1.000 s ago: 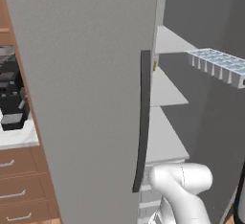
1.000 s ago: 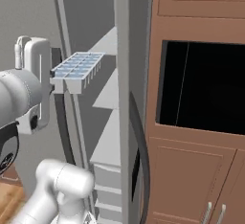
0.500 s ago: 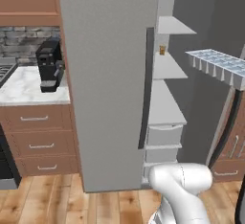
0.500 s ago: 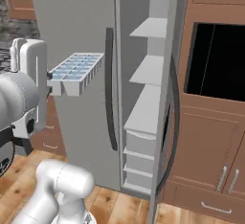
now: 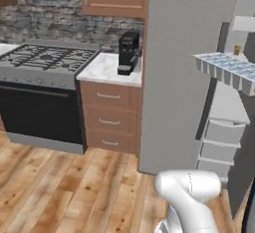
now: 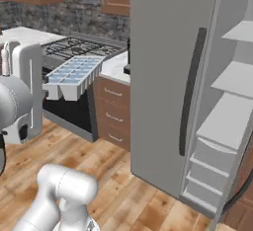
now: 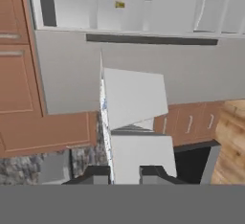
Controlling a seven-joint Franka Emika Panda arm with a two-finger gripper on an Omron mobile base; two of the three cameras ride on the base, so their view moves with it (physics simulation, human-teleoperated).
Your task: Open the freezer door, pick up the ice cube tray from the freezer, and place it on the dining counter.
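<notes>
I see my gripper point(image 6: 43, 88) clenched on the ice cube tray point(image 6: 74, 74), a pale blue-white grid of small square cells, held level left of the freezer door point(image 6: 170, 77).

A matte grey finish is seen on the freezer door point(image 6: 165, 77). The ice cube tray point(image 6: 73, 73) appears as pale, smooth plastic. Brown wood is shown on the floor point(image 5: 64, 187), and white marble on the small counter point(image 5: 109, 69).

Tool point(image 6: 43, 84) gripping ice cube tray point(image 6: 72, 75) level, left of freezer door point(image 6: 168, 77); freezer point(image 6: 232, 111) shelves exposed
</notes>
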